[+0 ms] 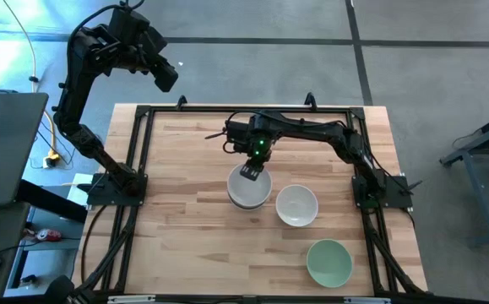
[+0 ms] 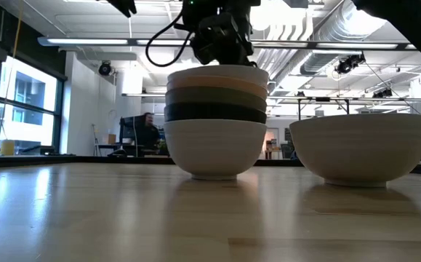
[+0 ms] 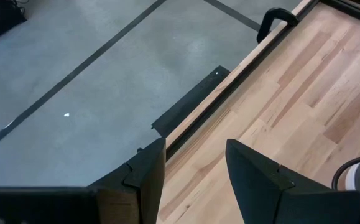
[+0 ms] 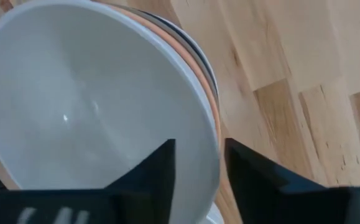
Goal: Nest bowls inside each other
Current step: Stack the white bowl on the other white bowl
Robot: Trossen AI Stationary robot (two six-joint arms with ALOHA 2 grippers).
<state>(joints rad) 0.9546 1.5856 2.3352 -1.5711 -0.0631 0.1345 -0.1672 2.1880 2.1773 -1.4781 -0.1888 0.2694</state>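
Right gripper [image 4: 198, 163] over the stack [image 2: 216, 120], fingers slightly parted astride the top white bowl's [image 4: 86, 106] rim (contact unclear); release squarely, lift straight. Left gripper [image 3: 195, 165] waits off-desk, fingers apart, empty.

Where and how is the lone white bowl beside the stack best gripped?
Likely by its rim: the white bowl sits upright and open, apart from the stack. Come from above, one finger inside the wall and one outside, at a stretch facing away from the stack.
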